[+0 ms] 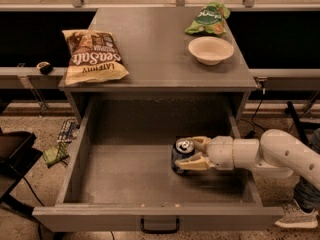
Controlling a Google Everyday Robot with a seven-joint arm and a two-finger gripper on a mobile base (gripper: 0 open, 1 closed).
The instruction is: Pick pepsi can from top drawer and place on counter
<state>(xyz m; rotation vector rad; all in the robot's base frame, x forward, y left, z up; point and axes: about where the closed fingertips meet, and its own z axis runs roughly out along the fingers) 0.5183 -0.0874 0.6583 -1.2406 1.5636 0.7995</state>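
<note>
Pepsi can (179, 158) stands upright inside the open top drawer (75, 170), on the drawer floor right of centre, silver top and pull tab facing up.

Left side: a dark folded frame (14, 160) sits on the speckled floor, with a green scrap (55, 154) beside it. A small dark object (44, 67) rests on the ledge to the left of the cabinet.

Counter (150, 44): a brown chip bag (93, 56) lies flat at the left edge, its lower corner at the front lip.

Drawer: pulled fully out below the counter. A dark curved handle (159, 227) is centred on the front panel.

Gripper (185, 154): reaches into the drawer from the right. Its two pale fingers (192, 164) bracket the pepsi can, one behind it and one across its front, both pressed against the can and clamped on it. Whether the can's base is clear of the drawer floor cannot be told.

Right side of counter: a green snack bag (207, 19) lies at the rear, a pale bowl (210, 50) just in front of it, the two near but apart. The white arm (272, 156) crosses the drawer's right wall. A shoe (295, 216) shows at the lower right.
</note>
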